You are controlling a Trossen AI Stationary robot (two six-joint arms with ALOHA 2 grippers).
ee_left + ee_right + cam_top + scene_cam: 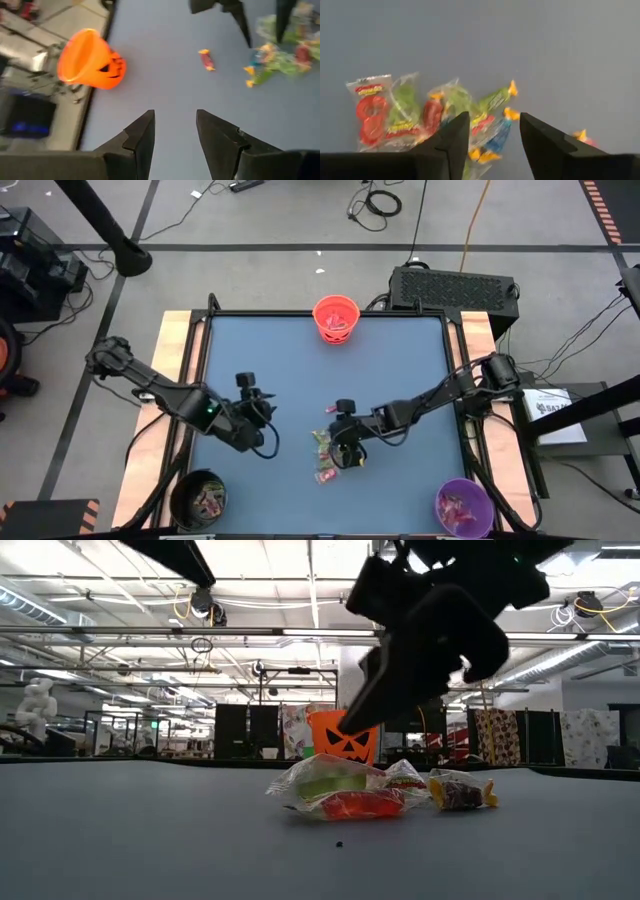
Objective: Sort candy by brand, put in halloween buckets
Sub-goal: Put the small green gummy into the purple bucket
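A small pile of wrapped candy (325, 452) lies on the blue table, slightly right of centre; red ring gummies (370, 114), green and blue pieces show in the right wrist view. My right gripper (345, 452) hangs open just above the pile (350, 790), fingers (400, 650) pointing down and clear of it. My left gripper (264, 418) is open to the left of the pile, over bare table. One red piece (206, 60) lies apart from the pile. The orange bucket (336, 318) stands at the far edge, the black bucket (198, 498) at the near left corner, the purple bucket (463, 506) at the near right corner.
The black and purple buckets hold some candy. Wooden strips (176, 380) run along the table's left and right sides. A black box (452, 286) sits beyond the far right corner. Bare table lies between the pile and each bucket.
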